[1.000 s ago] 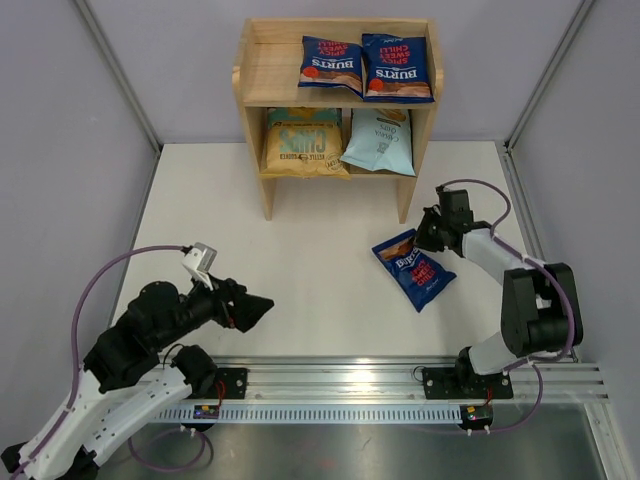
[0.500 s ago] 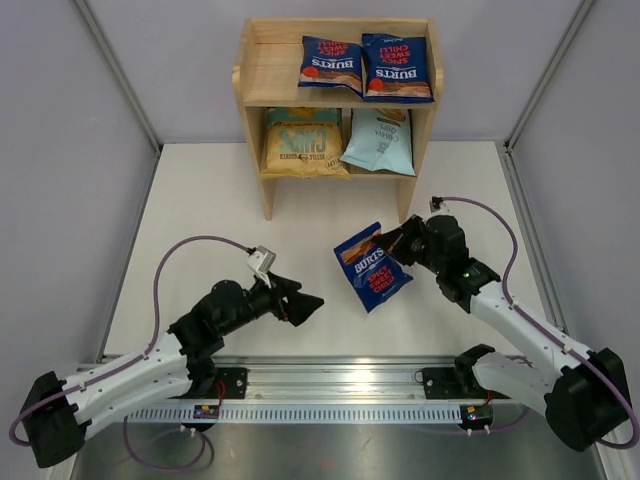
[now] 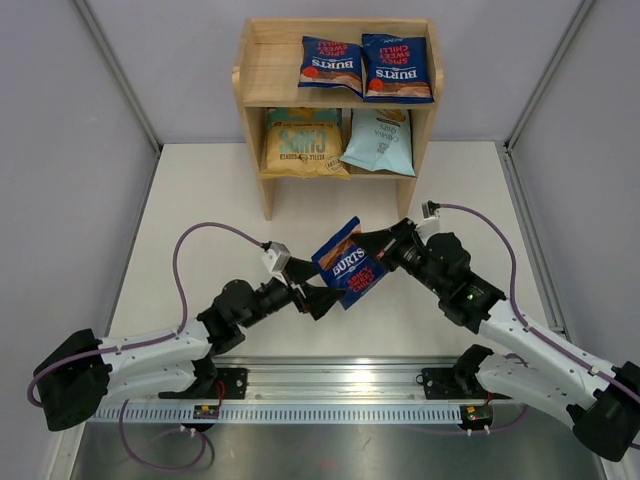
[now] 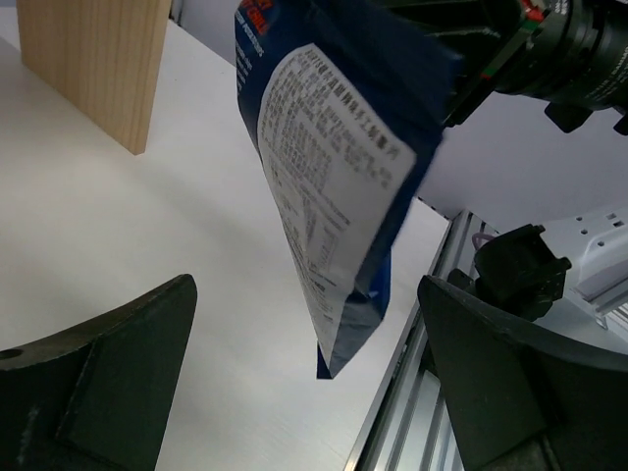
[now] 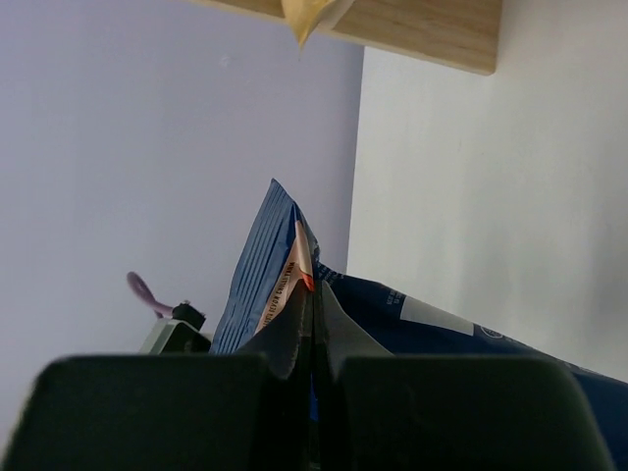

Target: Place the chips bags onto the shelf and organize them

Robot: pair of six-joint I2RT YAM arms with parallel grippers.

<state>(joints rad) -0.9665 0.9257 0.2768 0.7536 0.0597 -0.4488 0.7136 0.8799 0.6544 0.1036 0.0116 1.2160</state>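
My right gripper (image 3: 372,243) is shut on the top edge of a dark blue Burts bag (image 3: 347,264) and holds it hanging above the table in front of the wooden shelf (image 3: 255,75). The pinch shows in the right wrist view (image 5: 312,294). My left gripper (image 3: 322,299) is open with its jaws wide, just left of the hanging bag (image 4: 334,186), not touching it. Two more Burts bags (image 3: 332,62) (image 3: 397,68) lie on the top tier. The tan-and-teal bag (image 3: 303,147) and the pale blue bag (image 3: 380,140) stand on the lower tier.
The left end of the shelf's top tier (image 3: 270,65) is bare wood. An aluminium rail (image 3: 340,385) runs along the table's near edge. Grey walls and frame posts enclose the white table (image 3: 200,210). The shelf's side panel (image 4: 98,59) shows in the left wrist view.
My right gripper carried the Burts bag off the table, leftward and up to the middle. My left arm swung right toward it, ending beside the bag with jaws open.
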